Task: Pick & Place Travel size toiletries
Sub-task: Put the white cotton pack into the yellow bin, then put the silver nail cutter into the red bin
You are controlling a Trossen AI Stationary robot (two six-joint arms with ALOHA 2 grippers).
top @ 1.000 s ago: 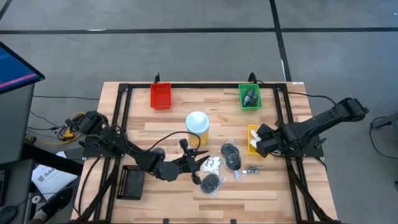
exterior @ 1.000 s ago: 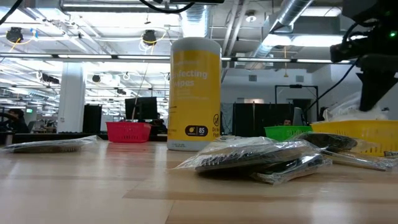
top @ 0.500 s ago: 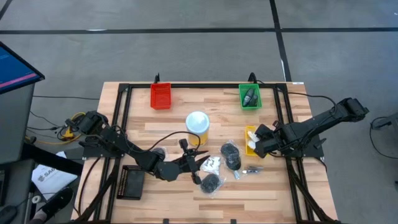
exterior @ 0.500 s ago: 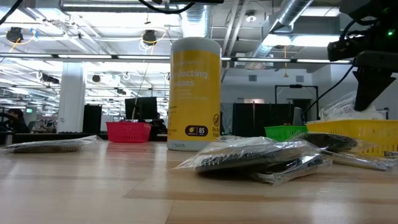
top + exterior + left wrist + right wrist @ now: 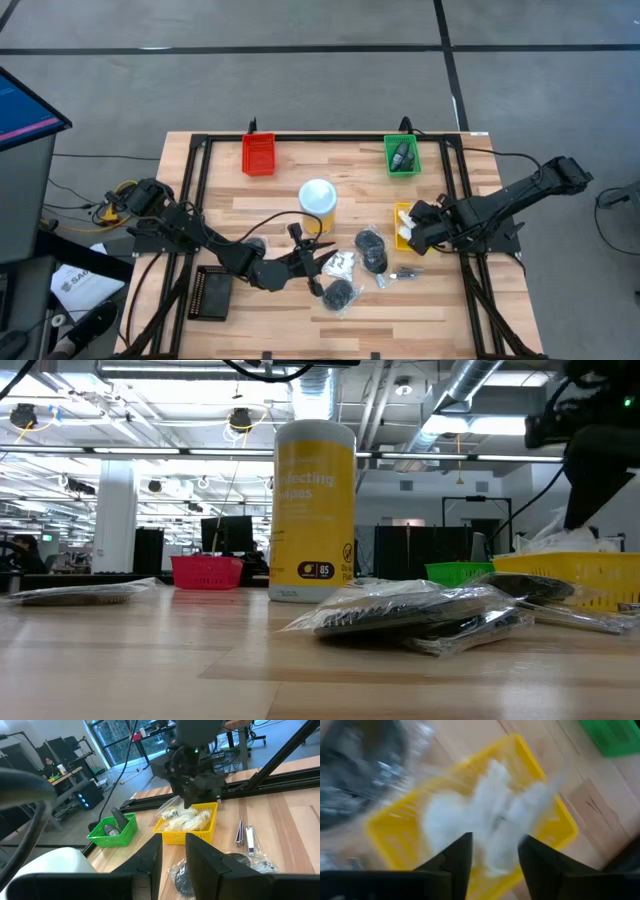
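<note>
High view, right gripper (image 5: 407, 229): hanging over the yellow tray (image 5: 405, 214), which is sitting directly under its fingertips with white sachets (image 5: 403, 231) lying inside.
High view, left gripper (image 5: 318, 262): reaching high over the boards near the table's middle; a white sachet (image 5: 342, 264) is lying just ahead of its tips, a dark bundle in a clear bag (image 5: 339, 293) just beside them.
High view, other toiletries: a second dark bundle (image 5: 372, 250) and some silvery bits (image 5: 404, 271) are lying between the two grippers; the yellow tub (image 5: 318, 200) is standing beyond the left gripper.
High view, trays: the red tray (image 5: 258, 154) and green tray (image 5: 402, 155) are sitting at the far edge, the black tray (image 5: 211, 293) in front of the left arm.
Low view: the right arm (image 5: 585, 435) is hanging above the yellow tray's rim, with crumpled white packets (image 5: 560, 540) poking up below it; bagged bundles (image 5: 420, 612) are lying in front.
Left wrist view: the left fingers (image 5: 205, 857) are standing a narrow gap apart with nothing between them; the yellow tray with its sachets is sitting well ahead, the right gripper poised right over it.
Right wrist view: the right fingers (image 5: 536, 855) are standing apart and empty; the white sachets are resting loose in the yellow tray just past the tips, blurred.
</note>
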